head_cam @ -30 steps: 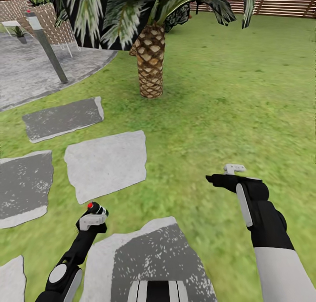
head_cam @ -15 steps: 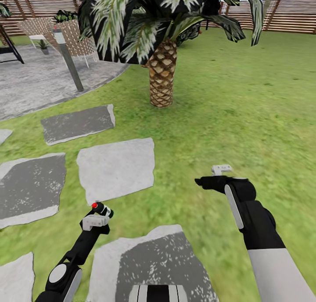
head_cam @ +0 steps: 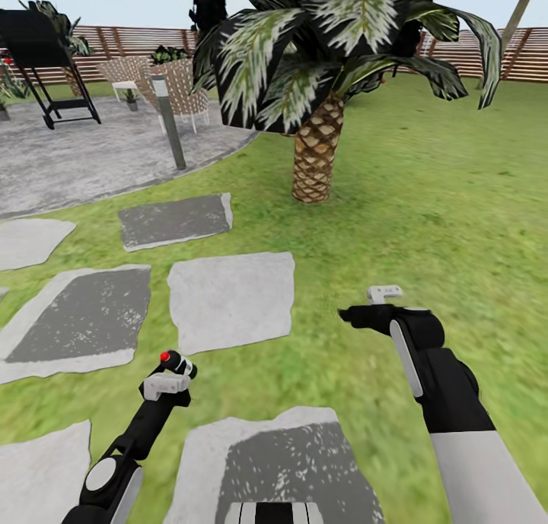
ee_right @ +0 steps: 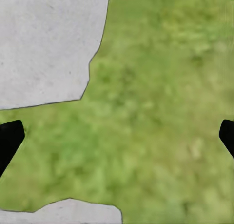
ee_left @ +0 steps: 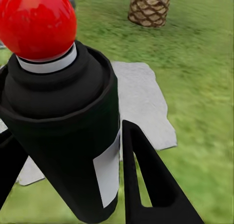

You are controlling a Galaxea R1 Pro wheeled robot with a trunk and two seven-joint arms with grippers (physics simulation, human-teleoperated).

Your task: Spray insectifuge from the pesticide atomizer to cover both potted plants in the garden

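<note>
My left gripper (head_cam: 169, 373) is shut on the pesticide atomizer (head_cam: 175, 363), a dark bottle with a white label and a red ball top. The left wrist view shows it close up as the atomizer (ee_left: 63, 112), with black fingers (ee_left: 151, 185) against its sides. My right gripper (head_cam: 358, 315) is open and hangs over the grass; both black fingertips (ee_right: 9, 141) sit at the edges of the right wrist view, with nothing between them. Far off by the wicker chairs stands one small potted plant (head_cam: 131, 96). The other is partly in view at the left edge, beyond the black frame.
A palm trunk (head_cam: 314, 159) rises ahead, its fronds hanging low. Stepping stones (head_cam: 232, 300) lie on the lawn in front of me and to my left. The grey paved circle (head_cam: 84, 163) holds a post lamp (head_cam: 170, 121), wicker chairs (head_cam: 186, 90) and a black frame (head_cam: 49, 60). A slatted fence (head_cam: 525, 56) closes the back.
The whole head view has swung and tilted up, so the palm, stones and paving slid right and more of the paving shows. Both arms keep their poses, the atomizer still held.
</note>
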